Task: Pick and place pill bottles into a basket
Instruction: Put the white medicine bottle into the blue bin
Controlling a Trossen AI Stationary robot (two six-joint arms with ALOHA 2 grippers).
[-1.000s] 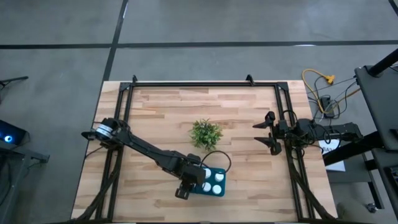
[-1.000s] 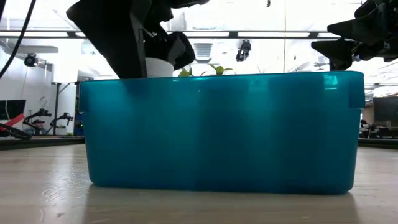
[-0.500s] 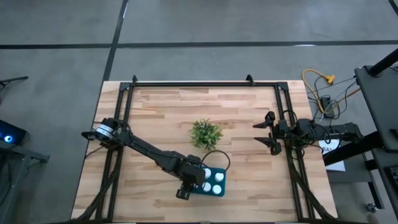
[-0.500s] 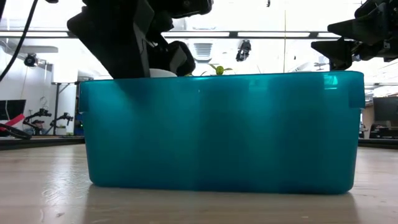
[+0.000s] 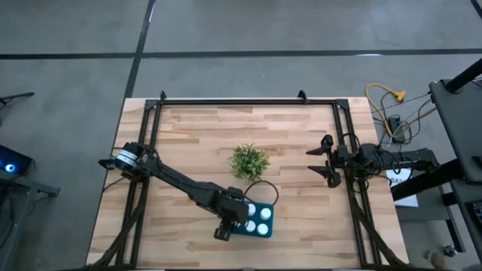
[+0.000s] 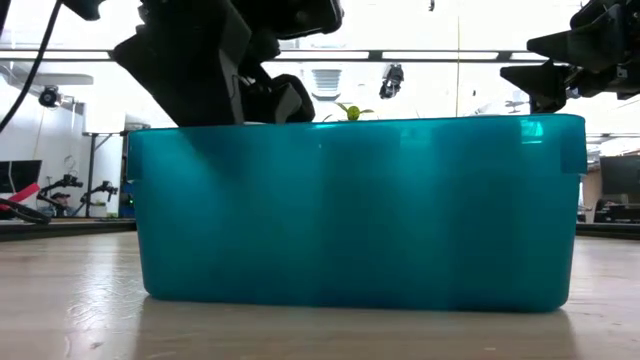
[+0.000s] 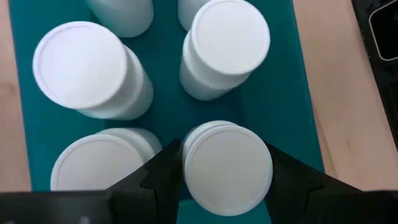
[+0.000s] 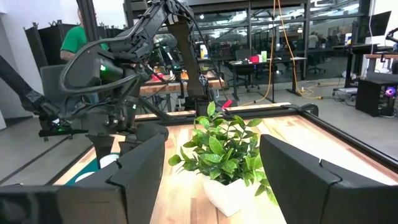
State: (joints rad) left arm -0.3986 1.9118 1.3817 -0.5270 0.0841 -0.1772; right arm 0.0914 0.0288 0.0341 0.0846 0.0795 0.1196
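**Left gripper set a bottle upright in the basket**

The left gripper (image 5: 224,228) was down over the near-left corner of the basket (image 5: 269,232), its fingers (image 7: 155,180) standing part-open either side of a bottle (image 7: 227,167) and pressed against its cap. The wrist view looked straight down on that round cap, so the bottle's long axis ran vertical, cap upward, base toward the basket floor. Whether the base had reached the floor could not be told.

Beside it in the basket stood more bottles (image 7: 84,68), all upright with caps facing up: one just beside the held bottle, two in the next row, and the edges of two more beyond those. None lay on its side. From overhead, four white caps (image 5: 263,215) showed in the part of the basket clear of the gripper.

The basket sat on the table (image 5: 188,135) near its front edge, long side running left to right, just in front of the plant (image 5: 248,160). In the low view its wall (image 6: 350,210) hid the bottles inside.

The right gripper (image 5: 322,159) waited well apart at the table's right side, above the surface, pointing toward the plant, jaws wide and holding nothing.
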